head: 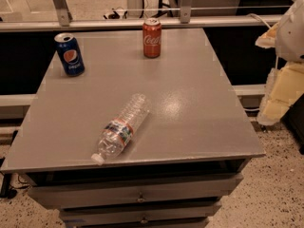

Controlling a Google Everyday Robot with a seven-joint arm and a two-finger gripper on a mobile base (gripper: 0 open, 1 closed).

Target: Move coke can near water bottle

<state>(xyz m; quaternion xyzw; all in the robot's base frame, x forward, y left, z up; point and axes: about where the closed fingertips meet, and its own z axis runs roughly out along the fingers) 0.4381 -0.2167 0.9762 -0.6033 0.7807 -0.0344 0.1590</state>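
The red coke can (152, 37) stands upright near the far edge of the grey cabinet top (190, 108), about at its middle. The clear water bottle (120, 128) lies on its side near the front edge, its white cap pointing front-left. The two are well apart. My gripper (275, 103) hangs off the table's right side, beyond the right edge, below the white arm housing. It is far from both the can and the bottle and holds nothing that I can see.
A blue Pepsi can (69, 54) stands upright at the far left of the top. Drawers (137, 196) sit below the front edge. A metal rail (123, 24) runs behind the table. Speckled floor lies to the right.
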